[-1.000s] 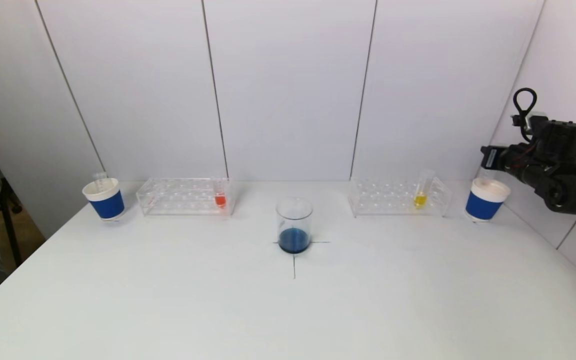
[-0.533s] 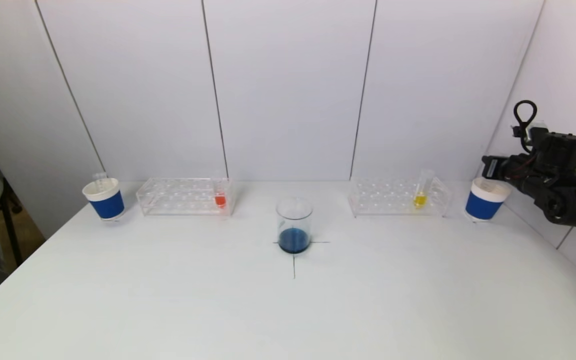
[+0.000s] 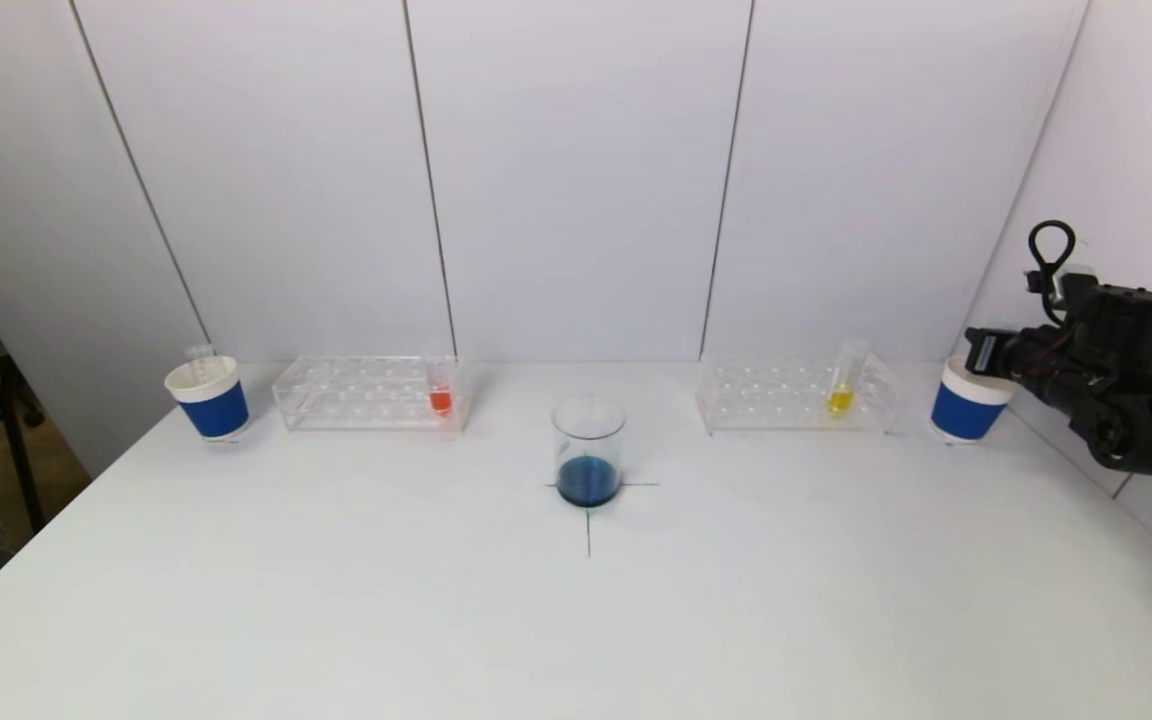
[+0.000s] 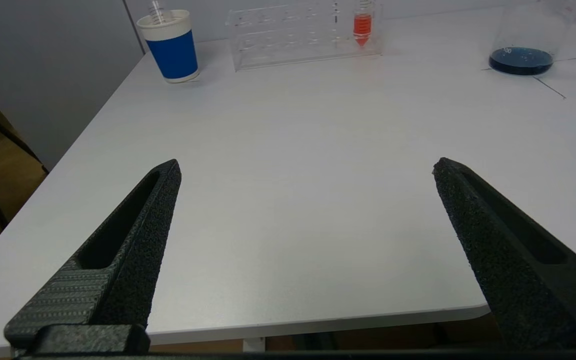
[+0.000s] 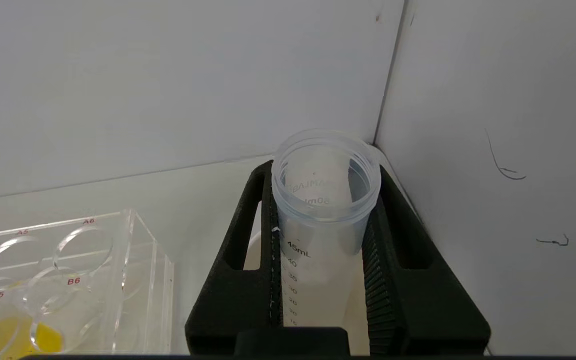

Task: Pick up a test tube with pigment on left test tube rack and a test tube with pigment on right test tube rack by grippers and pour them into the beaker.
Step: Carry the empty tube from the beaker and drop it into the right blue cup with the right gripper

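A glass beaker (image 3: 588, 450) with dark blue liquid stands at the table's centre mark. The left test tube rack (image 3: 366, 392) holds a test tube with red pigment (image 3: 441, 398). The right rack (image 3: 796, 395) holds one with yellow pigment (image 3: 841, 395). My right gripper (image 5: 325, 170) is shut on a clear, empty graduated test tube (image 5: 318, 240), held upright with its lower part inside the right blue cup (image 3: 968, 400). In the head view, the right gripper (image 3: 984, 352) covers that cup's far rim. My left gripper (image 4: 307, 164) is open and empty, raised near the table's front edge, out of the head view.
A second blue-banded cup (image 3: 208, 398) with a clear tube in it stands left of the left rack. The side wall (image 5: 493, 150) runs close beside the right gripper. The right rack's end (image 5: 68, 260) lies next to the right gripper.
The right arm has sunk with the empty tube, from above the right cup to down at its rim. Nothing else has moved.
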Controlling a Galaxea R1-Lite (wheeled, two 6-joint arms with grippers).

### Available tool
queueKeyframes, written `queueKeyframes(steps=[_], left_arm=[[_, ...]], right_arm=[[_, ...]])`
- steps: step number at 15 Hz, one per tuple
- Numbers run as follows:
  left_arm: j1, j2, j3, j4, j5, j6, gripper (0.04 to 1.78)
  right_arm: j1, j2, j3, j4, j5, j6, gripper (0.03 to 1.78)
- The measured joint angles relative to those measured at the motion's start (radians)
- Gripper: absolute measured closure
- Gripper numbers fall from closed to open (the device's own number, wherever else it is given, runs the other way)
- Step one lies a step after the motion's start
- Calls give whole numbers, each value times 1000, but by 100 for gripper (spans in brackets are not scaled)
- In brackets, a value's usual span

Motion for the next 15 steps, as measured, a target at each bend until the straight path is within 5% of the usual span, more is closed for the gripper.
queueKeyframes(steps=[10, 12, 15], left_arm=[[0, 0, 0, 0, 0, 0, 6], [0, 0, 0, 0, 0, 0, 6], [0, 0, 0, 0, 0, 0, 6]], right_arm=[[0, 1, 25, -20, 5, 2, 124], [0, 2, 26, -38, 7, 11, 109], [0, 7, 28, -64, 9, 20, 65]])
